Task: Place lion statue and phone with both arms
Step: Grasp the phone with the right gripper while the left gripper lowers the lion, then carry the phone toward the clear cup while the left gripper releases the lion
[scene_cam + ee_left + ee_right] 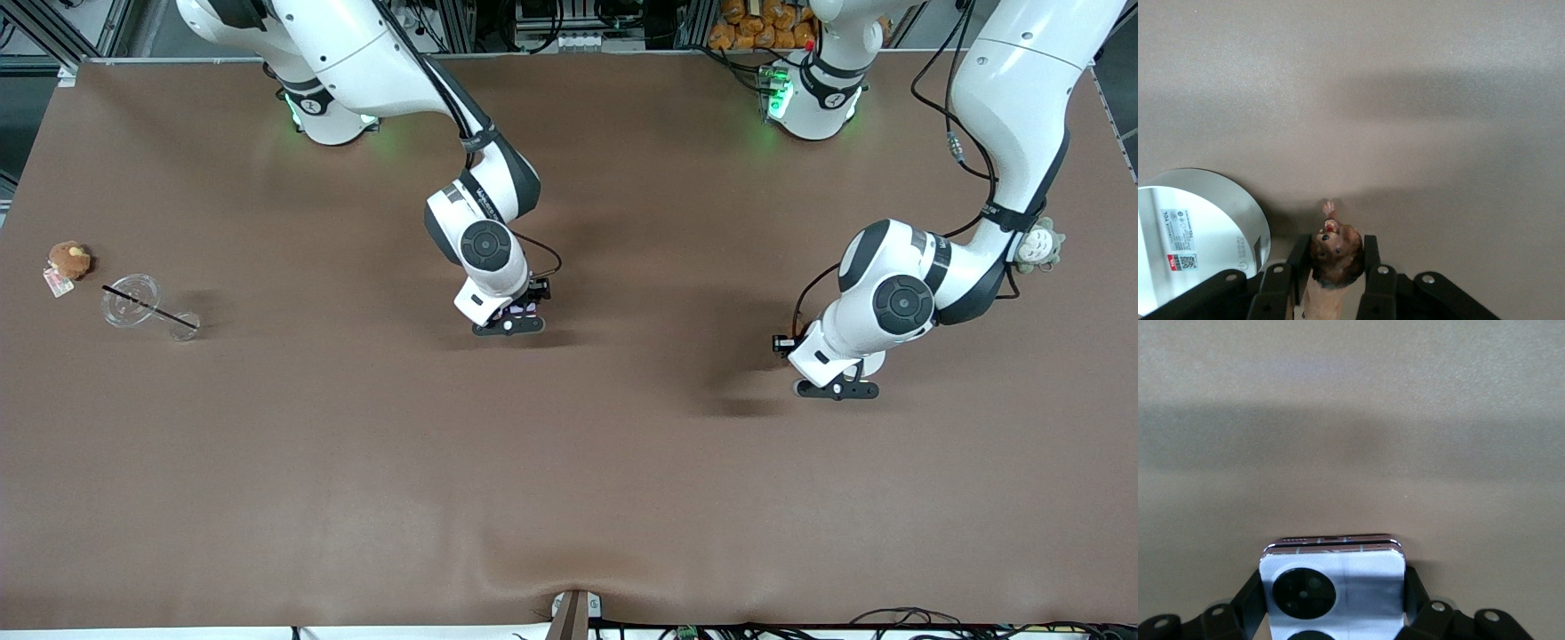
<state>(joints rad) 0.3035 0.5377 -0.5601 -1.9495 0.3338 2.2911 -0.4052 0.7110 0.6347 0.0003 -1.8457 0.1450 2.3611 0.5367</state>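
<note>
Two glossy white arms [1013, 80], black joint caps, black cables, green-lit bases, black claws with silver screws

brown plush [69, 260], clear cup [133, 301], grey-green plush [1038, 245]

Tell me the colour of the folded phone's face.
Lavender, with black camera circles, on the small folded phone; the right wrist view shows it best.

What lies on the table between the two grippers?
Nothing: the front view shows bare table between the right gripper, holding the phone, and the left gripper.
</note>
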